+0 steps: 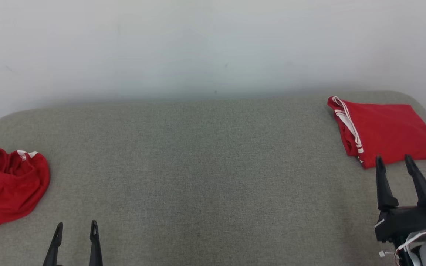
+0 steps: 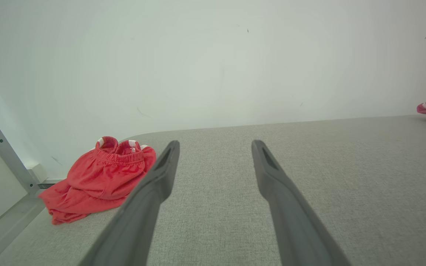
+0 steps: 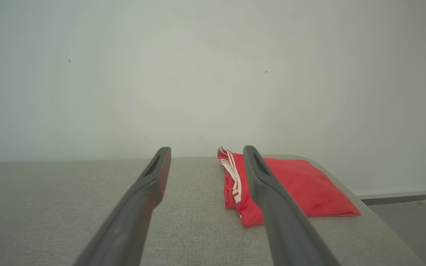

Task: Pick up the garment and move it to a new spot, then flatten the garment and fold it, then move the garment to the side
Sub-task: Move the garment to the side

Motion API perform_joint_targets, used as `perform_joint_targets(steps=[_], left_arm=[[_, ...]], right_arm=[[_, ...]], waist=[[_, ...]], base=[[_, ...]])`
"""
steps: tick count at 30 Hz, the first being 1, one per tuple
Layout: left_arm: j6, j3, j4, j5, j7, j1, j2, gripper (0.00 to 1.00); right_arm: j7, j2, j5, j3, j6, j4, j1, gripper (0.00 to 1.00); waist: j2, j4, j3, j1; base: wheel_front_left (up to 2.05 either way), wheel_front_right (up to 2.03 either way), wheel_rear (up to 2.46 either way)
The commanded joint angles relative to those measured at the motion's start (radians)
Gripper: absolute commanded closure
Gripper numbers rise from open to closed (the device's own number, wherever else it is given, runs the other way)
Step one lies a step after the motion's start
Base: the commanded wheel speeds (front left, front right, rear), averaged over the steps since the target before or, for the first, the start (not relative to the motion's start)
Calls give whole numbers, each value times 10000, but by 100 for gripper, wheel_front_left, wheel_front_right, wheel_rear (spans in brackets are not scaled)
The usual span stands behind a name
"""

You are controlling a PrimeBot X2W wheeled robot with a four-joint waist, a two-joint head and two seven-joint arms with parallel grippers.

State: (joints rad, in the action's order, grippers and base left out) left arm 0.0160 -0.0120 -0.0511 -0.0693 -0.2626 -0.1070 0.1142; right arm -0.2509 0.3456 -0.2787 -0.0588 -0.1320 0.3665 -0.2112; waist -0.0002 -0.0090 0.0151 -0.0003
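Crumpled garment [image 1: 7, 184]: lies heaped at left edge of table [image 1: 213, 166] awaiting pickup, folded garment [image 1: 386, 129] set aside right, left gripper [image 1: 77, 222] and right gripper [image 1: 393, 157] spread, empty.

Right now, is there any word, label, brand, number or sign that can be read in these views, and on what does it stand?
None: no readable text in any view.
The folded garment shows only white stripes, no lettering.
The crumpled garment shows only white trim, and no tag can be made out.
The table and the wall carry no print, only a few small dark specks on the wall.
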Motion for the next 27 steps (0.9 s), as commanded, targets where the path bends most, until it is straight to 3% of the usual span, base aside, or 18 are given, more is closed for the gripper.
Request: perform_joint_targets(steps=[1, 15, 27], left_arm=[[-60, -24, -54, 20, -32, -127, 0, 0], [-243, -78, -519, 144, -32, -51, -23, 0], [-262, -20, -1083, 357, -32, 7, 53, 0]], right_arm=[[24, -239, 76, -116, 21, -273, 399, 0], [213, -1924, 371, -521, 21, -2035, 2728, 0], [-64, -2175, 682, 123, 21, -1778, 3068, 0]], waist=[[2, 34, 164, 3], [2, 17, 490, 3], [2, 97, 632, 3]], base=[[0, 0, 0], [0, 0, 0], [0, 0, 0]])
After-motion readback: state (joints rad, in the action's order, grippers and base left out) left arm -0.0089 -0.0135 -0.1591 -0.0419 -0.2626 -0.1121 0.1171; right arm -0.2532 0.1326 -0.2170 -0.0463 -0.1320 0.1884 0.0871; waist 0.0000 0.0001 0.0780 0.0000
